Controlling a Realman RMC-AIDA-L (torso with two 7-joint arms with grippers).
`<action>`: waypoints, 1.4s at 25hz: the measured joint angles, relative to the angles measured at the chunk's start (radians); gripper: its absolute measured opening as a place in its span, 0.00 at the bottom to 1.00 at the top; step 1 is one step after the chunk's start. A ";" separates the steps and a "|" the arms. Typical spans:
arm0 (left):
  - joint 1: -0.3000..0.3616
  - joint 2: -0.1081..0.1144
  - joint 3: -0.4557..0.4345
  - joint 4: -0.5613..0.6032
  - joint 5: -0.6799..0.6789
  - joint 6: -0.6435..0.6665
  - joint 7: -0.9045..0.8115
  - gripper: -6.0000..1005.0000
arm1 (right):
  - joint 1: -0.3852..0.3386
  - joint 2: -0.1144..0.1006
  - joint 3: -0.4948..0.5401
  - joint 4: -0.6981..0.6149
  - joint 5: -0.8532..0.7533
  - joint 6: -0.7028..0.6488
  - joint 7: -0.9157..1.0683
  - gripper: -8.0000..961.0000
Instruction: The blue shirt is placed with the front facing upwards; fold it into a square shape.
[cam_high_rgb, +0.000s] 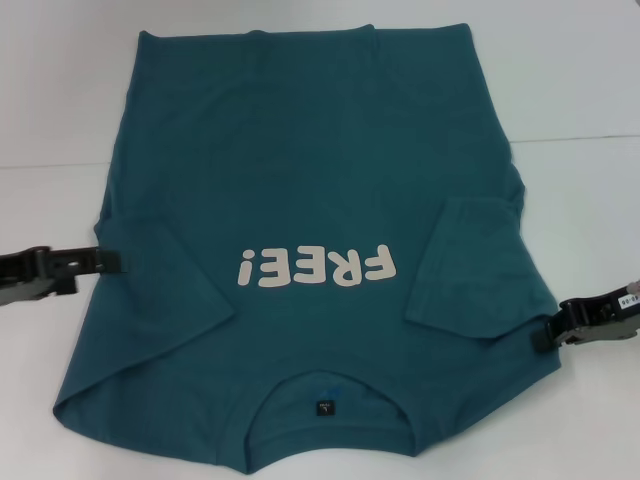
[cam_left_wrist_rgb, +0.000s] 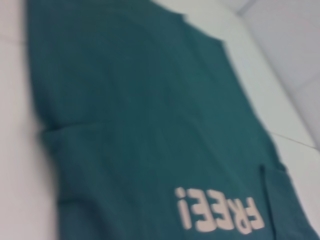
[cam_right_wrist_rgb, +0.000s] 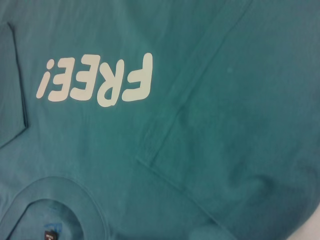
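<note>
Dark teal-blue cotton short-sleeved T-shirt (cam_high_rgb: 310, 190) is lying flat, front up, off-white "FREE!" print showing, both sleeves folded inward.

Bare table (cam_high_rgb: 60, 90) flanking blue shirt (cam_high_rgb: 300, 180)

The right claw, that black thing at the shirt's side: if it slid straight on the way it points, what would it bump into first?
The right claw points inward at the blue shirt. It would likely first meet the folded-in sleeve at that edge, though its height above the cloth is unclear.

Head camera looks down from above; both wrist cameras, seemingly close, share the FREE! print (cam_high_rgb: 312, 268)
</note>
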 joint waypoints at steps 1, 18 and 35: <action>0.006 0.006 -0.004 0.028 0.013 0.031 -0.036 0.90 | 0.001 0.001 0.000 0.000 0.000 0.000 0.000 0.05; -0.013 0.016 0.013 0.070 0.113 0.150 -0.168 0.90 | 0.020 0.004 -0.014 0.000 -0.001 -0.012 -0.003 0.05; -0.005 -0.003 0.093 0.033 0.239 0.141 -0.229 0.90 | 0.014 0.009 -0.014 0.000 0.000 -0.012 -0.015 0.06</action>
